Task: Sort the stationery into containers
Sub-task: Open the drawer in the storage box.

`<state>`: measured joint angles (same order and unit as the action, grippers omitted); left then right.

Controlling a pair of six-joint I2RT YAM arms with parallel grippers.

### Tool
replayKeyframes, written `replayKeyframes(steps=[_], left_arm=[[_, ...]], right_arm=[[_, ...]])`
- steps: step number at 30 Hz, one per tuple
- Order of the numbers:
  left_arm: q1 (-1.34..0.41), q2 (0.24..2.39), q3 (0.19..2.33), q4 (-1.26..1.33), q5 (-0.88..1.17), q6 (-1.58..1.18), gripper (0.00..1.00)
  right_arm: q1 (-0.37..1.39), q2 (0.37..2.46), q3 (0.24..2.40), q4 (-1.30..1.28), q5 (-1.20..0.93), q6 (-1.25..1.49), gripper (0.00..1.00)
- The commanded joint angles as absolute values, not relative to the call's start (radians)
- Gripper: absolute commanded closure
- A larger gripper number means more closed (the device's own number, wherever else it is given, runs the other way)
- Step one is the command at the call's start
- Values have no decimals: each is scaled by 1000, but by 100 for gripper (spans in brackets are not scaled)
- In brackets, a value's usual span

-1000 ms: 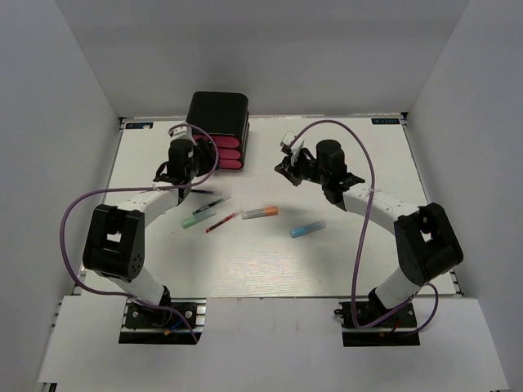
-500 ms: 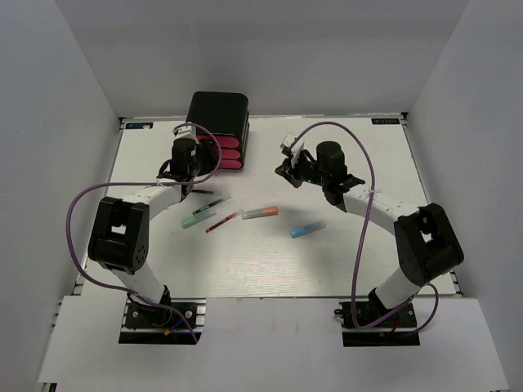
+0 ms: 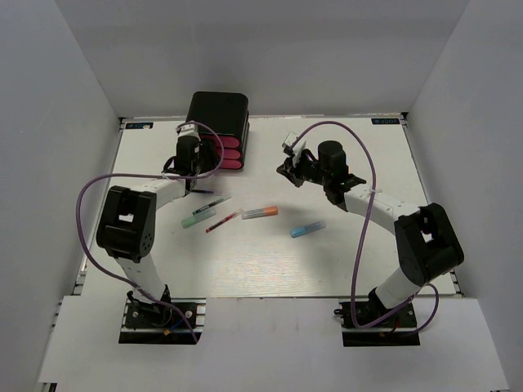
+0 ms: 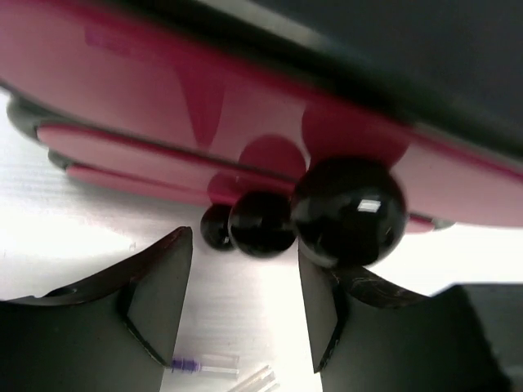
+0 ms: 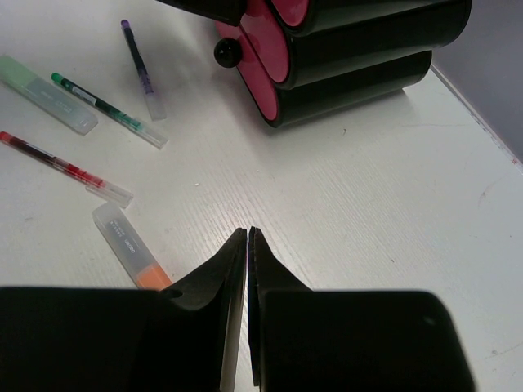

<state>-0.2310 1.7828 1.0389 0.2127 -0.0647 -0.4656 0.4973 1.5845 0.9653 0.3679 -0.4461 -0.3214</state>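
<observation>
The black box (image 3: 219,114) holds three stacked pink drawers (image 3: 228,154) with black round knobs (image 4: 347,211). My left gripper (image 3: 189,160) is open right in front of the drawers. In the left wrist view (image 4: 245,302) the knobs sit just beyond its fingertips (image 4: 155,290), not between them. My right gripper (image 3: 286,168) is shut and empty (image 5: 248,237), well above the table to the right of the drawers (image 5: 270,49). A green pen (image 3: 211,202), mint marker (image 3: 198,216), red pen (image 3: 222,220), orange-grey marker (image 3: 260,212) and blue marker (image 3: 307,229) lie mid-table. No eraser shows.
A thin purple-tipped pen (image 5: 140,69) lies by the drawer fronts, also under my left fingers (image 4: 204,365). Grey walls enclose the white table (image 3: 376,155) on three sides. Purple cables loop off both arms.
My left gripper has moved down and to the right, close to the drawer knobs. The right arm has barely moved. The stationery lies as before.
</observation>
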Motion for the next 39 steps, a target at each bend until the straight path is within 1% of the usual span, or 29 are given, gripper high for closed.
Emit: replayKeyframes(steps=[1, 6, 8, 13, 19, 20, 26, 31, 35, 38, 39], left_arm=[[-225, 1782, 1094, 261, -95, -451, 35], [-225, 1812, 1094, 304, -114, -451, 37], [-225, 1824, 1103, 314, -114, -451, 39], [-225, 1824, 1112, 325, -114, -451, 60], [-225, 1804, 1063, 359, -91, -451, 71], [-225, 1792, 1063, 371, -78, -460, 79], [-235, 1752, 1002, 383, -17, -451, 83], [-247, 1674, 925, 371, 32, -440, 87], [-247, 1602, 848, 362, 32, -440, 87], [-247, 1553, 819, 362, 32, -440, 87], [-247, 1552, 819, 351, 32, -440, 83]], right_arm=[[489, 1545, 965, 393, -448, -327, 90], [488, 1548, 966, 391, -453, -325, 90], [489, 1549, 968, 387, -453, -325, 90], [489, 1548, 968, 385, -449, -328, 90], [489, 1546, 965, 384, -457, -328, 90], [492, 1548, 963, 387, -457, -327, 90], [492, 1549, 962, 387, -463, -324, 90], [491, 1549, 962, 393, -465, -324, 90], [492, 1549, 962, 394, -474, -324, 90], [494, 1549, 960, 390, -494, -330, 86], [492, 1552, 960, 376, -515, -343, 78]])
